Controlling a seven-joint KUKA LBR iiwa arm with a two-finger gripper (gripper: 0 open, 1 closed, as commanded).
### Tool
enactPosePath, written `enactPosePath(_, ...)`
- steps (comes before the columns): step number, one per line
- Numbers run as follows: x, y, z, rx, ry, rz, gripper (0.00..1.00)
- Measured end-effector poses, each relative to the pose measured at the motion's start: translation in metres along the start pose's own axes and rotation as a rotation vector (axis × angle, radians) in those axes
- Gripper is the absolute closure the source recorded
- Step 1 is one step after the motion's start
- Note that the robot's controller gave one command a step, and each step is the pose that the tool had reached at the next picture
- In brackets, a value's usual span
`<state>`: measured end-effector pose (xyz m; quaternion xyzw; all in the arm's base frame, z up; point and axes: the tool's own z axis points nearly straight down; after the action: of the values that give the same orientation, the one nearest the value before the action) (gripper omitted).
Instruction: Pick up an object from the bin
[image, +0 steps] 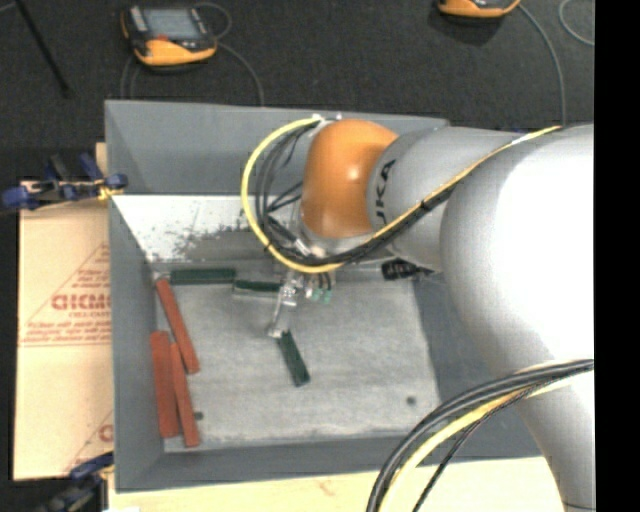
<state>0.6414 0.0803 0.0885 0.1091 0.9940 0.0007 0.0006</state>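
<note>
Dark floor all round, and sitting on tan cardboard is the grey bin (125, 330) with not much in it. Over by the left wall there's a bunch of red-brown sticks (172, 375) lying lengthwise, touching each other. Next along, near the back wall, a long dark green bar (203, 275), then a shorter green bar (257, 288) just to its right. The tool (283, 318) hangs down about mid-bin under the orange cover (340, 180), and honestly I can't tell if it's open or closed, it's just a thin shiny bit from this angle. Its tip looks to be right beside the upper end of a third green bar (293, 360), which lies flat and slanted on the bin floor. So I'd say that's the likely pick, but nothing's off the floor yet: the grab and the lift are both left to do. Only readable writing on the arm (500, 250) is KUKA (385, 195).
</note>
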Motion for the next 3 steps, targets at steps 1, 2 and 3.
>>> enactPosePath(1, 0.0024, -0.0037, 0.0132, -0.002, -0.013, -0.119, 1.00)
enactPosePath(2, 0.0042, -0.0048, 0.0160, 0.001, -0.008, -0.120, 0.00)
enactPosePath(3, 0.0031, -0.0044, 0.0142, 0.000, -0.010, -0.121, 1.00)
